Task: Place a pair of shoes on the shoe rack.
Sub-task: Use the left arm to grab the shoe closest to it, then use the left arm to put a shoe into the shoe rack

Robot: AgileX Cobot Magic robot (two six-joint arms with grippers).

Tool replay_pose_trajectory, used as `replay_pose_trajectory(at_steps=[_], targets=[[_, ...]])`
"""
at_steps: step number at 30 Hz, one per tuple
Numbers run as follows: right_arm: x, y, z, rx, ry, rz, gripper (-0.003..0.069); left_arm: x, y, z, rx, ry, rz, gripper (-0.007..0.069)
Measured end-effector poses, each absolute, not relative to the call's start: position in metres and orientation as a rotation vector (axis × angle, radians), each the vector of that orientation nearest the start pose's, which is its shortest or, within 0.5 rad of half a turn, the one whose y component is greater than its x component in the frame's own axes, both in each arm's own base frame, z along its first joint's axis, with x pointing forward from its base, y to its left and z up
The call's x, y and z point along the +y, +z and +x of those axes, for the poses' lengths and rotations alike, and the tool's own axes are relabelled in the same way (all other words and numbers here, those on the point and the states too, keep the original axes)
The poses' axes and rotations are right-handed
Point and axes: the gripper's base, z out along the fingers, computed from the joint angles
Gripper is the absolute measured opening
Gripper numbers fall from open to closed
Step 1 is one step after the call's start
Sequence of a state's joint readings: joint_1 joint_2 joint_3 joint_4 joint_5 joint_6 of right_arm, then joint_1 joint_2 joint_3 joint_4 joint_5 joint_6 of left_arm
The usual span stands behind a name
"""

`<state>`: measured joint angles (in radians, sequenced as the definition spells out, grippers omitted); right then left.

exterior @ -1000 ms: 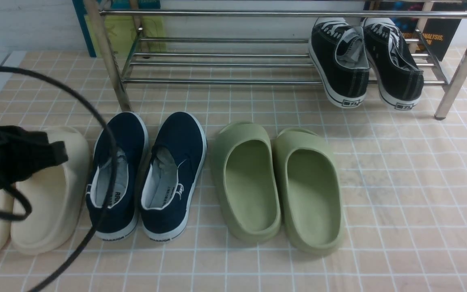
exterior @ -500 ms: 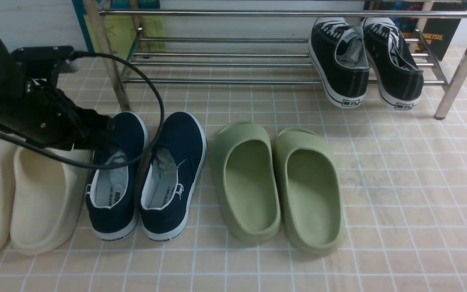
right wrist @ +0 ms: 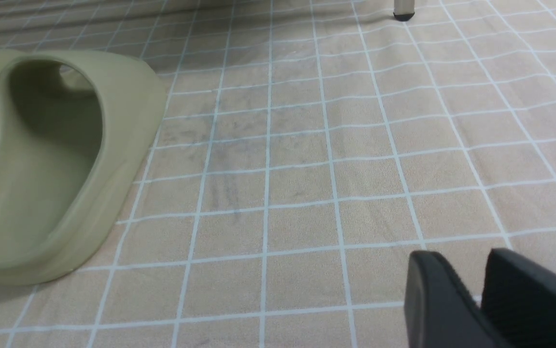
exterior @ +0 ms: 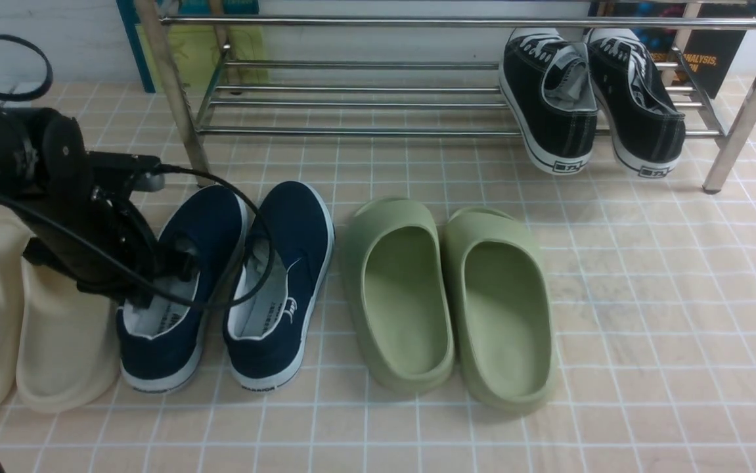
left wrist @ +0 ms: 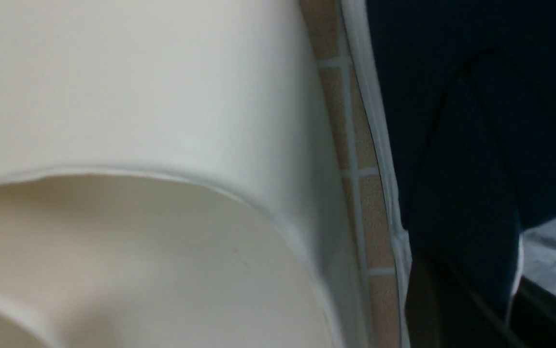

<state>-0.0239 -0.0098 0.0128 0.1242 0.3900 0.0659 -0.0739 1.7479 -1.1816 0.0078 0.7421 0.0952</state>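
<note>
While our left gripper (left wrist: 492, 304) pinches 1 navy shoe (exterior: 157, 360) by its thin side, uneven weight could twist it loose; our right gripper's (right wrist: 468, 266) fingers stand apart.

The front view looks forward and steeply down from between the two arms, taking in the shoe rack (exterior: 351, 131) and the tiled floor (exterior: 647, 328); the left wrist view looks down very close over one cream slipper (left wrist: 162, 270) and a navy shoe (left wrist: 500, 135), both also in the front view; the right wrist view looks low and slantwise across the floor, farther off, sharing with the front view the green slippers (right wrist: 65, 159) and a rack leg (right wrist: 404, 9)
</note>
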Motion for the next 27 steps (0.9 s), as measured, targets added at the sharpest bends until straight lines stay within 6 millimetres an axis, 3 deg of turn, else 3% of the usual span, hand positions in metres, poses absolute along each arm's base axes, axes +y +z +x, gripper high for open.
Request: replay_pose_trajectory(at_steps=[6, 10, 15, 21, 27], targets=[[0.003, 0.175, 0.052, 1.87, 0.152, 0.159, 0.0176, -0.03, 0.283, 0.336, 2.734, -0.078, 0.193, 0.0039], [0.003, 0.175, 0.052, 1.87, 0.152, 0.159, 0.0181, -0.035, 0.303, 0.34, 2.668, -0.149, 0.162, 0.0039], [0.003, 0.175, 0.052, 1.87, 0.152, 0.159, 0.0187, -0.04, 0.298, 0.369, 2.635, -0.208, 0.129, 0.0036], [0.003, 0.175, 0.052, 1.87, 0.152, 0.159, 0.0195, -0.05, 0.274, 0.423, 2.623, -0.311, 0.069, 0.0037], [0.003, 0.175, 0.052, 1.87, 0.152, 0.159, 0.0205, -0.054, 0.269, 0.453, 2.592, -0.349, 0.008, 0.0037]])
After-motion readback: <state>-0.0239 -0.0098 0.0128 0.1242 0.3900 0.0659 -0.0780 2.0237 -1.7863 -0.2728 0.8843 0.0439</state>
